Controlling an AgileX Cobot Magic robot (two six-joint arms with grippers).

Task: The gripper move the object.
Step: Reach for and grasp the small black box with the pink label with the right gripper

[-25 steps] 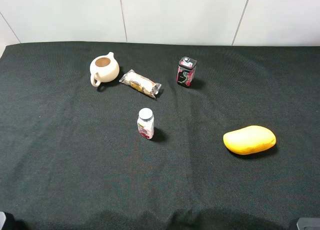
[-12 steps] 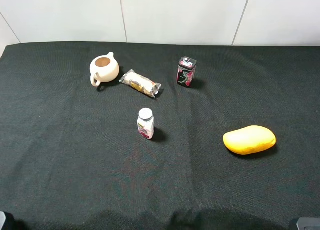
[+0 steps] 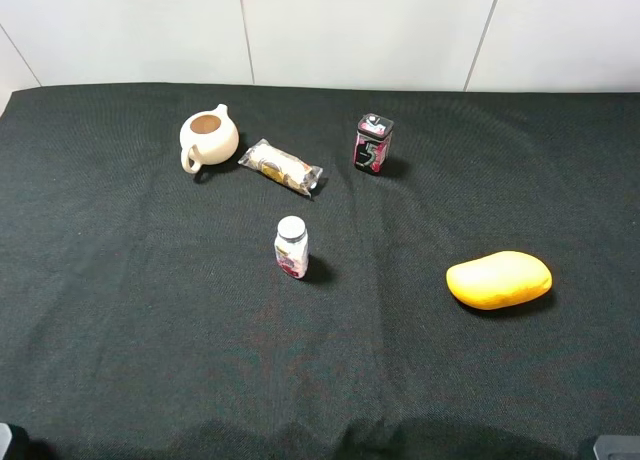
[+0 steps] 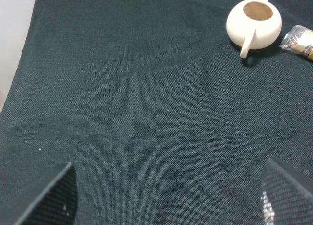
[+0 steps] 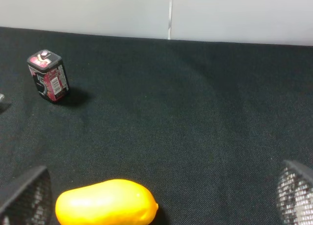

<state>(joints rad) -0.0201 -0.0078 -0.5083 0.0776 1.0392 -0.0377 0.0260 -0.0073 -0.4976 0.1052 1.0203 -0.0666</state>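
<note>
The black tin [image 3: 373,145] with pink-red markings and a whitish top stands upright at the back of the black cloth, right of centre. It also shows in the right wrist view [image 5: 48,76]. My left gripper [image 4: 166,198] is open, its fingertips [image 4: 51,198] wide apart over bare cloth near the table's front left. My right gripper [image 5: 161,203] is open, fingertips [image 5: 27,198] wide apart, high at the front right, far from the tin. Only small corners of the arms [image 3: 610,447] show in the high view.
A cream teapot [image 3: 208,138] and a wrapped snack [image 3: 286,167] lie at the back left. A small white-capped bottle [image 3: 291,247] stands mid-table. A yellow mango [image 3: 498,279] lies at the right, just ahead of the right gripper. A white wall backs the table.
</note>
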